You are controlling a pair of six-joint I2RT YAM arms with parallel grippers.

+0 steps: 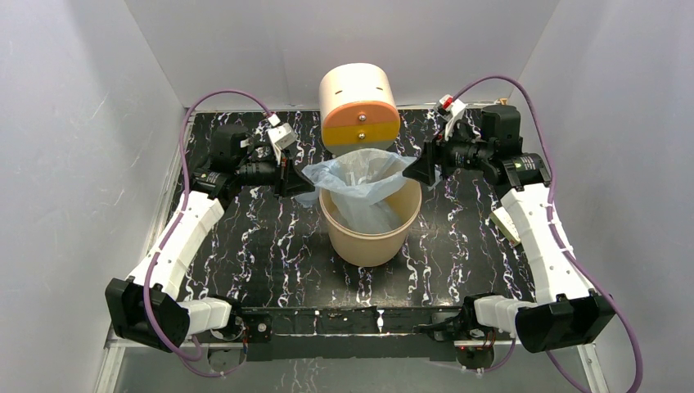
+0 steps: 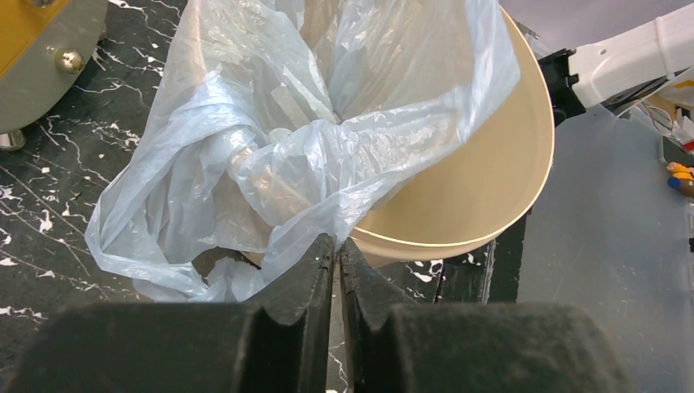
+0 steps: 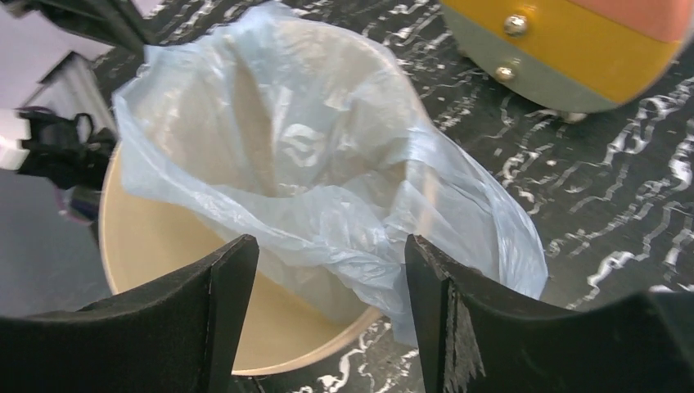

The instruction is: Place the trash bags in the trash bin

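Note:
The pale-blue trash bag (image 1: pixel 360 182) hangs into the beige trash bin (image 1: pixel 370 241) at the table's middle, its mouth spread over the far rim and its left edge spilling outside. My left gripper (image 1: pixel 296 182) is at the bin's left rim; in the left wrist view it (image 2: pixel 336 241) is shut on the edge of the bag (image 2: pixel 270 155), just outside the bin (image 2: pixel 491 180). My right gripper (image 1: pixel 413 168) is at the bin's right rim. In the right wrist view it (image 3: pixel 329 241) is open, with the bag (image 3: pixel 311 164) and bin (image 3: pixel 155 237) just beyond its tips.
A cream cylinder with an orange-yellow front and knobs (image 1: pixel 360 106) stands right behind the bin; it also shows in the right wrist view (image 3: pixel 573 49). A small pale object (image 1: pixel 505 225) lies under my right arm. White walls enclose the black marbled table (image 1: pixel 262 254).

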